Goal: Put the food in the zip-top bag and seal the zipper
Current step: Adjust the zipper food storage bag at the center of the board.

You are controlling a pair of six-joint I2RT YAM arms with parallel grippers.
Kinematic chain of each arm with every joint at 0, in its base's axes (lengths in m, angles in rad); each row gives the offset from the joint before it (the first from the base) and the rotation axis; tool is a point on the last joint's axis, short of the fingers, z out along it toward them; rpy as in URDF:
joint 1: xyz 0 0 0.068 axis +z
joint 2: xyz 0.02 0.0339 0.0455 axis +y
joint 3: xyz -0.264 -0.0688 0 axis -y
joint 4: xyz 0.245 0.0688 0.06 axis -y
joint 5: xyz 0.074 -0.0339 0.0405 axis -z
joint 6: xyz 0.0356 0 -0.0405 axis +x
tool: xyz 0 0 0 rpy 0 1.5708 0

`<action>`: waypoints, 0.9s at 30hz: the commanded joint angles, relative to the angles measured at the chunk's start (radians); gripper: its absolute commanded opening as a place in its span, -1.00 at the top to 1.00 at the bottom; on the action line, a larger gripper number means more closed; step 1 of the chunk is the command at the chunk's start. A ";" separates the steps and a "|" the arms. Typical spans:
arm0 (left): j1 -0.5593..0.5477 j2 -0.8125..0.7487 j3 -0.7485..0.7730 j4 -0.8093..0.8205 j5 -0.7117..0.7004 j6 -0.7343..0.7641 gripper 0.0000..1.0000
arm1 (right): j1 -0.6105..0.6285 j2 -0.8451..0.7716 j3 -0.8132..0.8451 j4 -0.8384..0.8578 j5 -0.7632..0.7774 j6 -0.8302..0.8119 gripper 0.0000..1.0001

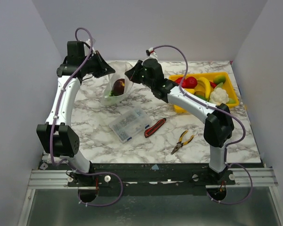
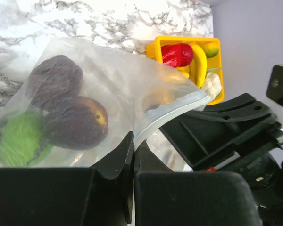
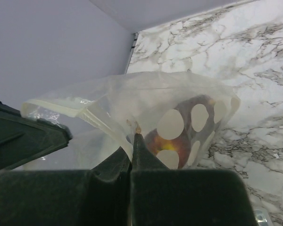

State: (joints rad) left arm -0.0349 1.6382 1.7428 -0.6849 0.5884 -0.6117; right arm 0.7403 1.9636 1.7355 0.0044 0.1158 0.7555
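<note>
Okay, left claw (image 2: pixel 133 143) and right claw (image 3: pixel 132 140) both clamped on zip-top bag (image 1: pixel 114 92) mouth (far edge of table (image 1: pixel 99 127)); zipper (image 2: pixel 172 113) runs claw to claw.

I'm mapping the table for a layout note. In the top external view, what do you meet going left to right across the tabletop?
zip-top bag → red-and-black tool → yellow-handled pliers → white cauliflower. The clear compartment box and yellow tray overlap others, so they are omitted.
</note>
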 commanded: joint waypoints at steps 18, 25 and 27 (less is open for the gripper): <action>0.016 -0.036 -0.058 0.029 0.039 0.000 1.00 | 0.010 0.017 0.071 -0.150 0.024 -0.163 0.31; 0.016 -0.116 -0.161 0.009 -0.105 0.052 1.00 | 0.000 0.008 0.130 -0.287 0.025 -0.269 -0.45; 0.016 -0.144 -0.201 0.016 -0.159 0.063 1.00 | -0.001 -0.023 0.149 -0.342 -0.019 -0.308 -0.69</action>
State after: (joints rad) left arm -0.0254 1.5589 1.6119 -0.6716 0.5613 -0.5877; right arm 0.7441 1.9926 1.8282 -0.1947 0.1364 0.5499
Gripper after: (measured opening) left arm 0.009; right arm 0.770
